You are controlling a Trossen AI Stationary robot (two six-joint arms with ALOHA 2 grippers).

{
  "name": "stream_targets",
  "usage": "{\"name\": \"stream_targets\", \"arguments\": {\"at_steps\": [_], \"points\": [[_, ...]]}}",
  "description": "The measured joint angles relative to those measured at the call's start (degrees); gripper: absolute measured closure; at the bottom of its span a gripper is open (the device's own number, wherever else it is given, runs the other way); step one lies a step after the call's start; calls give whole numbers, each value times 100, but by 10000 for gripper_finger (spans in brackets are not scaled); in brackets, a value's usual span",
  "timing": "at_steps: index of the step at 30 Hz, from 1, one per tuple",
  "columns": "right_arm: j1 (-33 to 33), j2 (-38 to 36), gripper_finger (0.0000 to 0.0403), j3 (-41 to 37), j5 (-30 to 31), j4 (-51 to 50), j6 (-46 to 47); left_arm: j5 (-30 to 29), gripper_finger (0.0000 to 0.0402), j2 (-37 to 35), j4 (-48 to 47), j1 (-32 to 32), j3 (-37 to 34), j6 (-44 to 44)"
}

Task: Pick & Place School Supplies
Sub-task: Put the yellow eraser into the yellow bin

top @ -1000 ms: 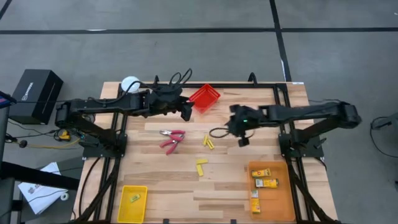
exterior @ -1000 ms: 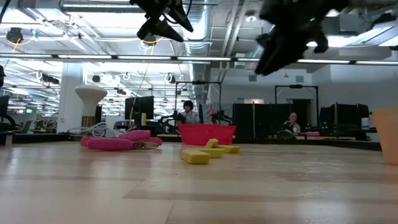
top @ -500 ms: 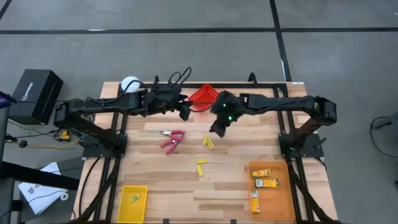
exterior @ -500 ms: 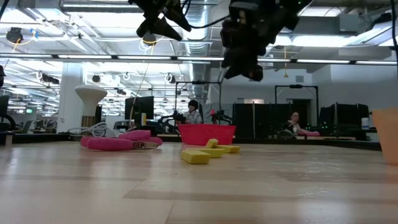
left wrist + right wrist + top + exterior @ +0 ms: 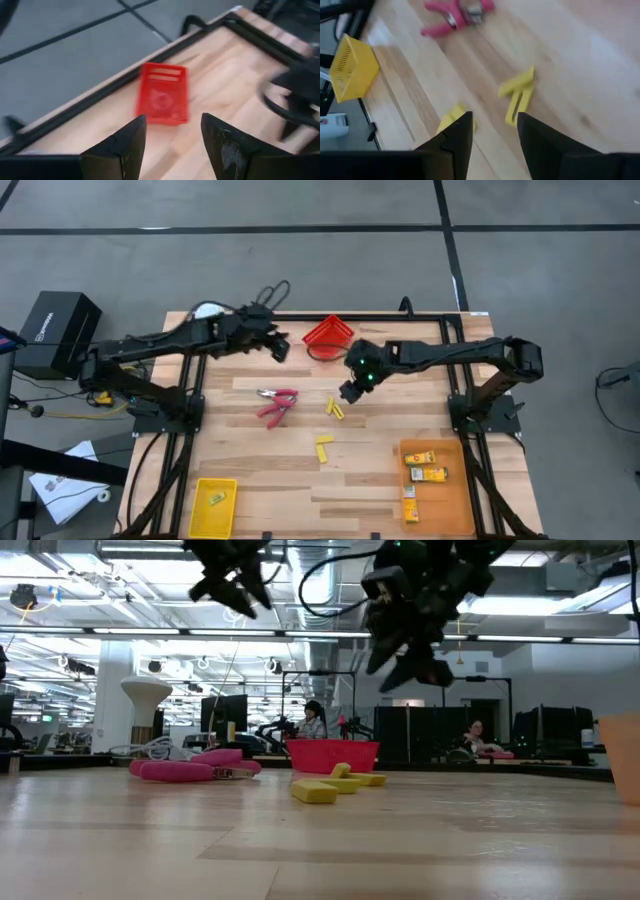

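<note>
A: Nearest to us on the tabletop (image 5: 250, 470) we have the yellow bin (image 5: 213, 507) with one small piece in it, and the orange bin (image 5: 432, 477) holding three yellow-orange boxes (image 5: 424, 474). Those look sorted already.

B: Then the loose things. Two yellow pieces touching in an L lie mid-table, and just beyond them a pair of yellow pieces (image 5: 335, 408) touching in a V. We judge them light, stiff and small, likely to skid if nudged, so we would pinch one across its narrow width.

A: The right gripper (image 5: 349, 391) hangs just above that pair, beside it. Its wrist view shows the jaws apart with nothing between them, the pair (image 5: 517, 95) lying ahead.

B: And the red-handled tool (image 5: 275, 402) sits well to the left of the pair. It looks rigid and heavier at the metal end; we would take it across both handles, where it is thickest.

A: Farthest off, the left gripper (image 5: 279, 348) moves through the air away from the red bin (image 5: 328, 336), jaws apart and empty.
</note>
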Motion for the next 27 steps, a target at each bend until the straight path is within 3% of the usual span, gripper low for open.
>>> {"name": "stream_targets", "arguments": {"at_steps": [7,14,18,27], "points": [[160,2,210,-598,514,1110,1763,128,216,-516,-554,647,0,1061],[328,142,209,-603,1251,1604,3245,1177,216,-659,-603,1278,0,1568],[500,136,214,-597,1633,1508,3674,1697,216,-659,-642,1460,0,1952],[740,484,221,-569,1768,1370,4238,2037,216,-659,-635,1539,0,2279]]}}
